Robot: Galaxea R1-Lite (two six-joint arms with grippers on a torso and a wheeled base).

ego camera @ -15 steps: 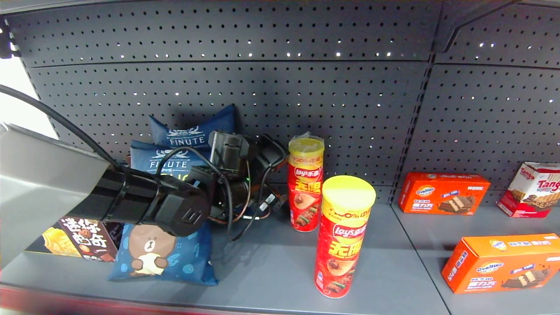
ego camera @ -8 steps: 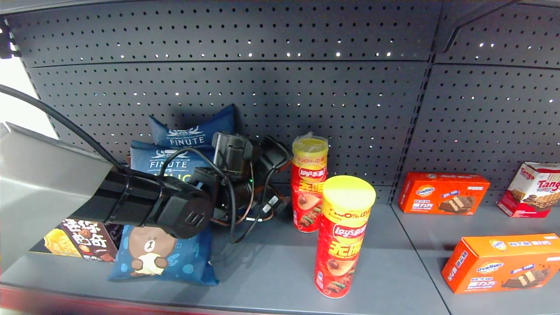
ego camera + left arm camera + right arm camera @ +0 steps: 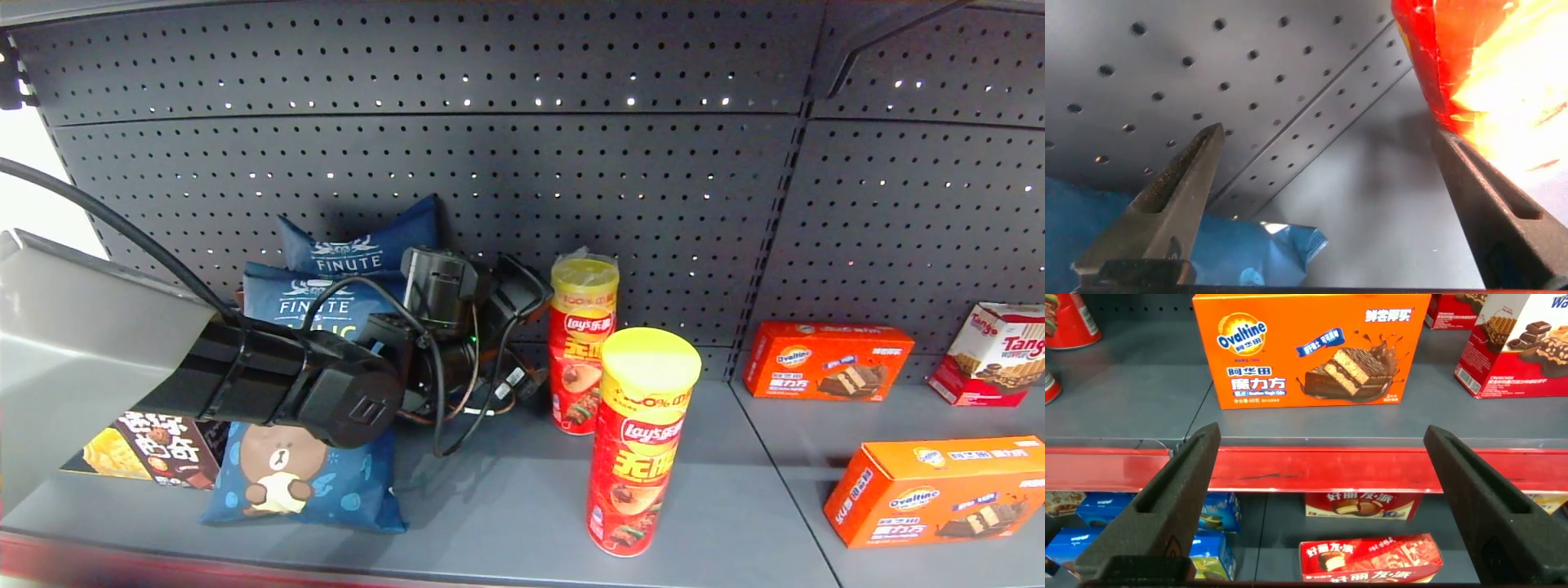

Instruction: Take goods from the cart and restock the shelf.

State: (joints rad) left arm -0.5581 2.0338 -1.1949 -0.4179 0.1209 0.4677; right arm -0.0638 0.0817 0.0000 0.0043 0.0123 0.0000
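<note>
Two red chip cans with yellow lids stand on the grey shelf [image 3: 506, 490]. The back can [image 3: 583, 343] is near the pegboard; the front can [image 3: 645, 441] is closer to the shelf edge. My left gripper [image 3: 526, 314] is low at the back of the shelf, just left of the back can. In the left wrist view this gripper [image 3: 1327, 135] is open, with nothing between its fingers, and the red can [image 3: 1486, 65] lies against the outer side of one finger [image 3: 1494, 212]. My right gripper [image 3: 1323, 498] is open in front of the red shelf edge [image 3: 1315, 469], facing an orange box [image 3: 1310, 347].
Blue snack bags [image 3: 359, 245], a bear-print bag [image 3: 302, 482] and a dark box [image 3: 155, 449] crowd the shelf's left. Orange boxes [image 3: 829, 359] [image 3: 931, 490] and a red-white wafer box [image 3: 996, 351] sit on the right. More boxes fill the lower shelf [image 3: 1372, 559].
My left arm and gripper have shifted slightly right, and the back can has slid right with them. The front can and the boxes have not moved.
</note>
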